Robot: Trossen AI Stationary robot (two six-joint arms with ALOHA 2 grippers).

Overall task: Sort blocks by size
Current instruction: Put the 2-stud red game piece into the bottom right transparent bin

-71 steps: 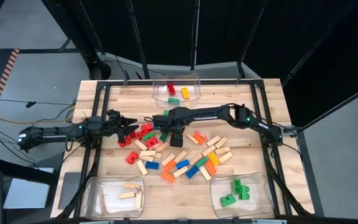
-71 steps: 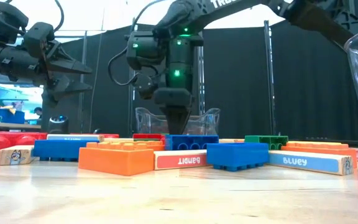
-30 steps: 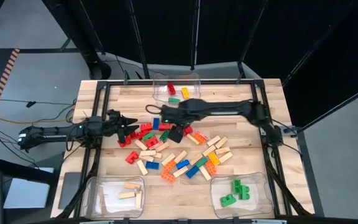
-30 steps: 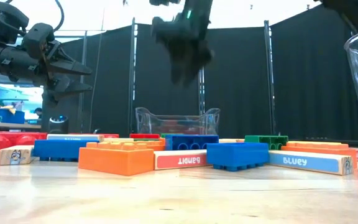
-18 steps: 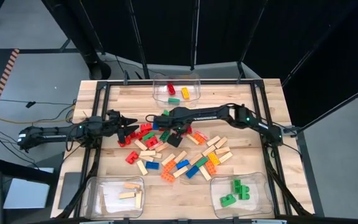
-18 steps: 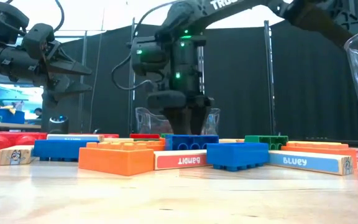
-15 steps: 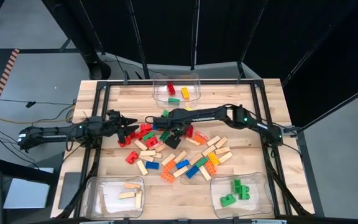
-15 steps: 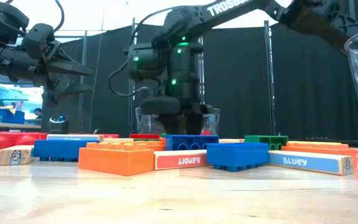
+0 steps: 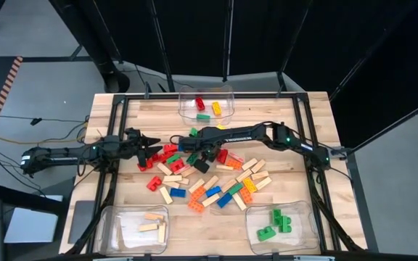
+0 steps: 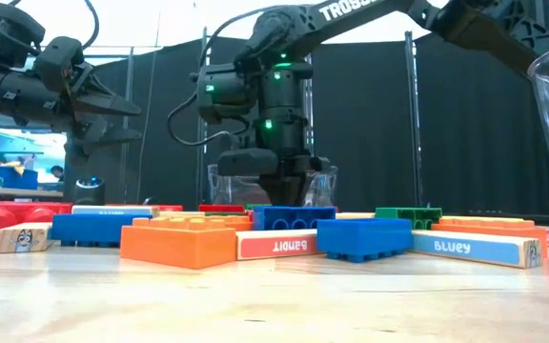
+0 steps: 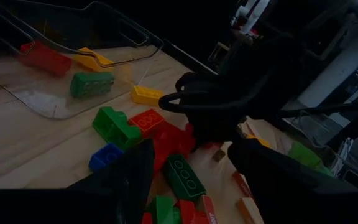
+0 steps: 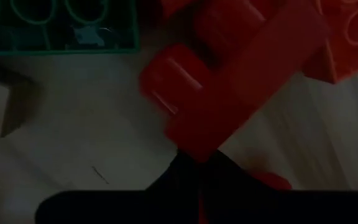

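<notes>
Left tool hangs above the left edge of the block pile, fingers spread wide, holding nothing. Looks parked there so it's clear of the other arm but close enough for the next pick.

Blocks lie scattered mid-tabletop, mostly under and just in front of the right tool: red, green, blue, orange, yellow bricks mixed with pale wooden bars. That tool is down at the back of the pile, fingers closed to a point. In its wrist view a red brick sits right at the fingertips; I can't tell if it's pinched or only touched, so a slipped grab is possible.

Bins ring the pile, apparently one per size: near-left bin has wooden bars, far bin has red, green and yellow bricks, near-right bin has green ones.

Writing: the right arm reads "TROSSEN", partly cut off, in the low view. Printed bars in front carry words, mirrored or upside-down; not readable with confidence.
</notes>
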